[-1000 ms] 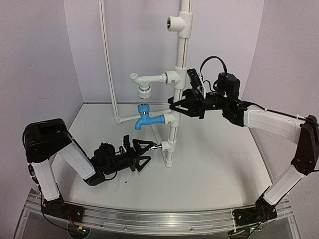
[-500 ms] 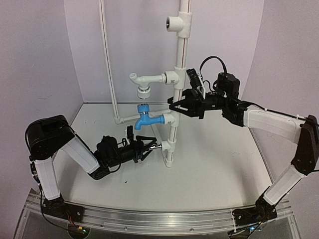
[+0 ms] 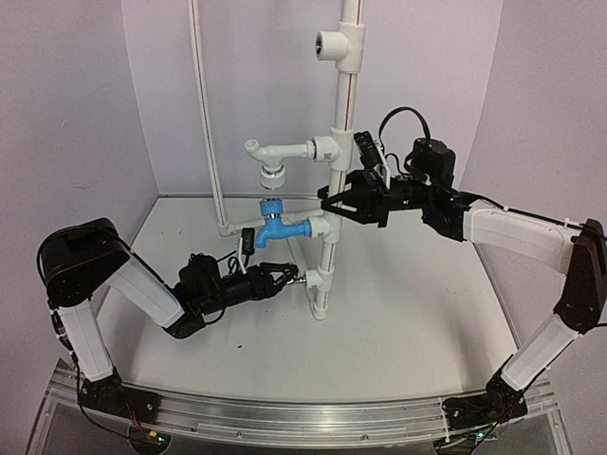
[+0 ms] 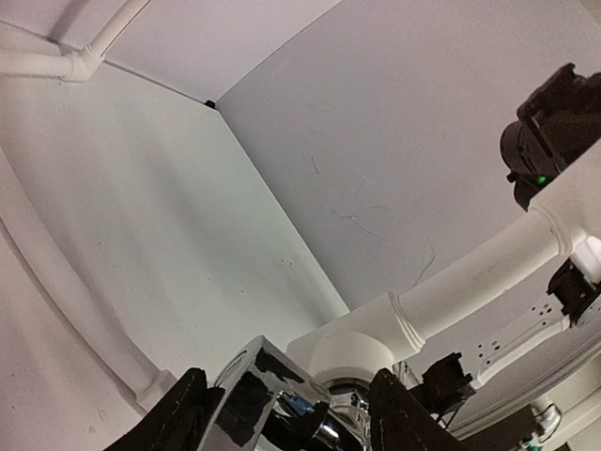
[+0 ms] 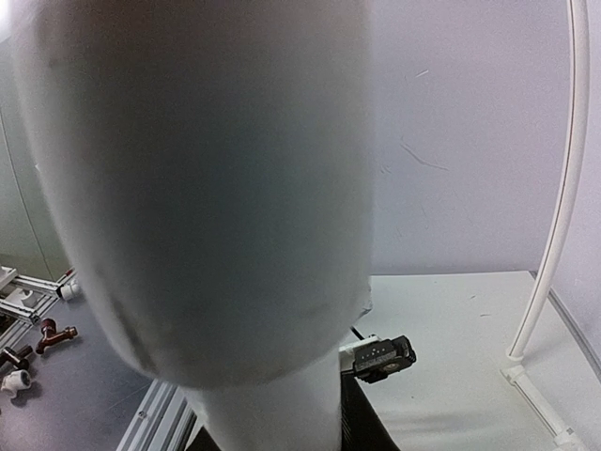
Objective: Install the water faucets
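Note:
The silver water faucet (image 3: 300, 279) sits at the mouth of the low white tee fitting (image 3: 320, 278) on the upright white pipe (image 3: 342, 104). My left gripper (image 3: 285, 278) is shut on it from the left. In the left wrist view the shiny faucet (image 4: 268, 399) lies between my black fingers (image 4: 183, 413), with its end at the tee's socket (image 4: 362, 352). My right gripper (image 3: 336, 201) is shut on the upright pipe above the blue tap. In the right wrist view that pipe (image 5: 207, 188) fills the frame and hides most of my fingers.
A blue plastic tap (image 3: 276, 225) and a white tap (image 3: 271, 163) stick out to the left of the pipe, above the faucet. An open tee (image 3: 339, 44) is near the top. A thin white pipe (image 3: 206, 123) rises at the back left. A metal rail (image 3: 285, 413) runs along the front edge.
My left gripper, open around the faucet a second ago, has shut on it and its wrist has turned. The right arm has not moved.

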`<state>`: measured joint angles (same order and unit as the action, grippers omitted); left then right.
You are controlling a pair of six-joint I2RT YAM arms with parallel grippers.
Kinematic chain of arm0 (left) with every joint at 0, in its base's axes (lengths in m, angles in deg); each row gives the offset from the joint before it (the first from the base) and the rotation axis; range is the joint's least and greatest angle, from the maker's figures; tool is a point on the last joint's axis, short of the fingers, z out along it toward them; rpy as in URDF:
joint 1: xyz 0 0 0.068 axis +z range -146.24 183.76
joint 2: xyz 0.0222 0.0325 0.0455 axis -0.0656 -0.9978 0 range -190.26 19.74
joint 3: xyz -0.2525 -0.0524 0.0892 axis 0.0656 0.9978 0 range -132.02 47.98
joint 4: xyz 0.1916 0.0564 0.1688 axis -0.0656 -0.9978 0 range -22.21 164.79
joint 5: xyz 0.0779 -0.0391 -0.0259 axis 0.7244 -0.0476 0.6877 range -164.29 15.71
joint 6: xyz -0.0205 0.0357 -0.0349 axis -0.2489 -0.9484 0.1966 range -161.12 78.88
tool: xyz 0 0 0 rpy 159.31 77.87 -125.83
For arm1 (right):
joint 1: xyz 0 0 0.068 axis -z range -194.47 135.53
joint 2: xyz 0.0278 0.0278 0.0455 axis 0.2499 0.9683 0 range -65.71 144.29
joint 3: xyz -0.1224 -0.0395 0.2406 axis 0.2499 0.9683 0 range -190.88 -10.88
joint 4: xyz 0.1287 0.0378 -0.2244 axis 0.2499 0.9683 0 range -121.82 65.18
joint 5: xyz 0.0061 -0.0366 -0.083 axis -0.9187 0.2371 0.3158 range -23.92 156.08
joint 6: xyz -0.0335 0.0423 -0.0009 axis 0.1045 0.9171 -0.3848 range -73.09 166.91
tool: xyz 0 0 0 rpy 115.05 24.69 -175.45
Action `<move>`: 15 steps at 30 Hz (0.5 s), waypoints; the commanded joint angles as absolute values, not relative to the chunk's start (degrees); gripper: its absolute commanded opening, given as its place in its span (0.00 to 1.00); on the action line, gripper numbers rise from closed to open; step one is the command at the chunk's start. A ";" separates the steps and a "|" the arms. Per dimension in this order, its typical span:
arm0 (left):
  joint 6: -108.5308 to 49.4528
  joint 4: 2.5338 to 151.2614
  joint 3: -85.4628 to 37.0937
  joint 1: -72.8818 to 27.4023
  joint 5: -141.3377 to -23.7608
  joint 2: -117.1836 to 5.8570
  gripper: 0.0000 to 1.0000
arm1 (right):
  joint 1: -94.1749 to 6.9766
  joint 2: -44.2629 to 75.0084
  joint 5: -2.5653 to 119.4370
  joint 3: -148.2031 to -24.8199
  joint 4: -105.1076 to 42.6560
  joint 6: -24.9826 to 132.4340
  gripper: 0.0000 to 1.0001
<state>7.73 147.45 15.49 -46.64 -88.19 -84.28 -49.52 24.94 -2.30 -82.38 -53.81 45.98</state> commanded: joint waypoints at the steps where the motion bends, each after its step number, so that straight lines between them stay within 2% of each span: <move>1: -6.79 157.07 15.95 -47.46 -98.01 -80.04 0.60 | -48.98 26.84 -1.12 -81.87 -41.88 54.56 0.00; 8: -12.23 146.63 13.48 -46.73 -99.76 -76.08 0.77 | -48.98 26.84 -0.95 -81.81 -41.72 54.48 0.00; 15: -11.96 148.10 14.22 -46.20 -101.96 -75.07 0.77 | -48.96 26.79 -0.98 -81.96 -41.58 54.38 0.00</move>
